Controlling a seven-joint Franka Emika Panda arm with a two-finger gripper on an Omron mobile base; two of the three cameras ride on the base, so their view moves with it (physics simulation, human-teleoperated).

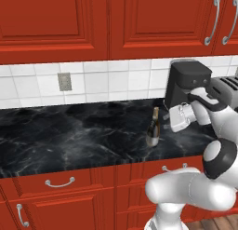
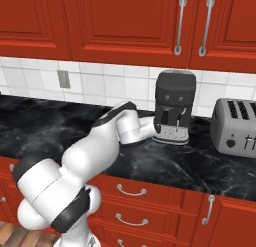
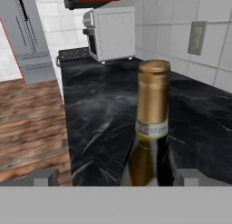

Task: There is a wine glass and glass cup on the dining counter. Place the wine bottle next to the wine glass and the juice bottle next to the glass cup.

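Slim dark wine bottle [image 3: 152, 128], gold-foil neck — pincer [image 3: 115, 177] agape.

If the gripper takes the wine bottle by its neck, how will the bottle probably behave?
The wine bottle stands upright, tall and slim on the black counter, so a sideways push would probably tip it. Its smooth, shiny neck looks slippery, so it may slide between the fingertips. It appears to be rigid glass, likely fragile if it falls.
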